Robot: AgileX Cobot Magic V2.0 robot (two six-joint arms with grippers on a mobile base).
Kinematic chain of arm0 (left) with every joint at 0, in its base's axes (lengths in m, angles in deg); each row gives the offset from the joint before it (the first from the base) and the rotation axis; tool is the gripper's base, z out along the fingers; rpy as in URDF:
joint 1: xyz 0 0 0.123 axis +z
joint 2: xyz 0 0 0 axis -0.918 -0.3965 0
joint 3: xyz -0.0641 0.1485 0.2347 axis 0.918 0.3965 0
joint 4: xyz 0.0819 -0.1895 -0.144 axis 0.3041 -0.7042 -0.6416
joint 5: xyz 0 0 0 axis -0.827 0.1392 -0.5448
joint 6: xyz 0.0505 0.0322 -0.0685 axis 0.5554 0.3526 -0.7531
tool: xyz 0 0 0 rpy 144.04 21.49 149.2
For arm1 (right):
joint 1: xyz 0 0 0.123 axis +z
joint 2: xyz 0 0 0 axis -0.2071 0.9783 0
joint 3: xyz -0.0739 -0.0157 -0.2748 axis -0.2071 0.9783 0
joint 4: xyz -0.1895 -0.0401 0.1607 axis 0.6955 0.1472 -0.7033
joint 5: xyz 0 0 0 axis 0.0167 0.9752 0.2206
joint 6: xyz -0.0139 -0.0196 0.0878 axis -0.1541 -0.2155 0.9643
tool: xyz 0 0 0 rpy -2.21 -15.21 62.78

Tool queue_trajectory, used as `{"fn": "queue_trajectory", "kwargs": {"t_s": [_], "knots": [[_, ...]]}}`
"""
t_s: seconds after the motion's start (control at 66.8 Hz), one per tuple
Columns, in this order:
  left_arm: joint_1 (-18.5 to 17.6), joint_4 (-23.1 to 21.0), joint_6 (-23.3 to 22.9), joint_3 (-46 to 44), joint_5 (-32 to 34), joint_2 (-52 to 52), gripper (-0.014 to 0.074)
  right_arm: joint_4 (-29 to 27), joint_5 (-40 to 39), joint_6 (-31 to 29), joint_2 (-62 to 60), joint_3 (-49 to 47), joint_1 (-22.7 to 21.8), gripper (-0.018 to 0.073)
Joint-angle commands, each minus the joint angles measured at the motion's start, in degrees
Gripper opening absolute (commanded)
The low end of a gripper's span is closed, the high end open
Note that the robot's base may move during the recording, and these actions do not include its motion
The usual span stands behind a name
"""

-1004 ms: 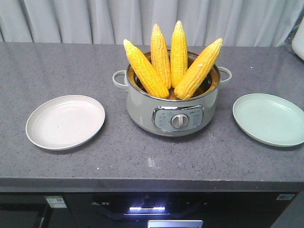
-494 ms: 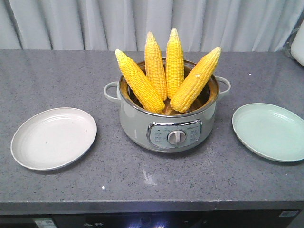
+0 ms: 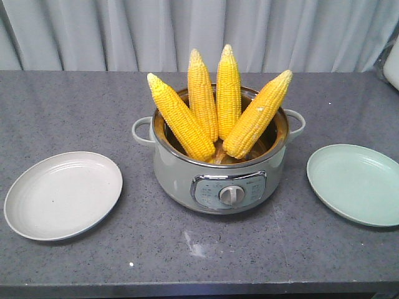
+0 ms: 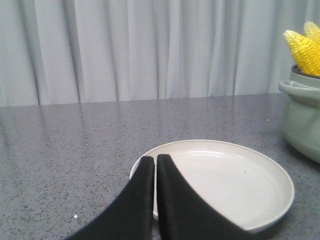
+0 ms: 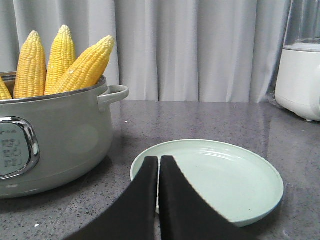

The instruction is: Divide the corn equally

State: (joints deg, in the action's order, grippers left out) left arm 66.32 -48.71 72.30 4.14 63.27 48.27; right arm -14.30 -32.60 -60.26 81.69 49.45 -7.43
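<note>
1. Four corn (image 3: 228, 93) cobs stand tip-up and fanned out in the grey-green pot (image 3: 218, 180), mid-counter (image 3: 187, 249).
2. Beige plate (image 3: 62, 196) lies left of the pot and pale green plate (image 3: 355, 184) right, both apart from it.
3. Left end effector (image 4: 155, 159): fingers pressed together, gripping nothing, at the beige plate's near rim.
4. Right end effector (image 5: 159, 158): fingers likewise together, gripping nothing, at the green plate's near rim.
5. White appliance (image 5: 300, 75) stands far right, with a grey curtain (image 3: 124, 31) behind.

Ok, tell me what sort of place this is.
Probably a kitchen counter, perhaps a staged one: a grey stone countertop, an electric pot holding corn, a cream plate and a green plate beside it, a curtain behind.
</note>
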Motion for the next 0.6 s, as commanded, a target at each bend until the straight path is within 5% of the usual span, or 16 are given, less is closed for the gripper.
{"fn": "queue_trajectory", "kwargs": {"t_s": [0.0, 0.584], "knots": [[-0.3, -0.43, -0.69, -0.92, 4.26, 0.9, -0.0006, 0.79, -4.13, -0.34, -0.38, 0.44, -0.24, -0.0008], [-0.3, -0.43, -0.69, -0.92, 4.26, 0.9, -0.0006, 0.79, -4.13, -0.34, -0.38, 0.44, -0.24, -0.0008]]}}
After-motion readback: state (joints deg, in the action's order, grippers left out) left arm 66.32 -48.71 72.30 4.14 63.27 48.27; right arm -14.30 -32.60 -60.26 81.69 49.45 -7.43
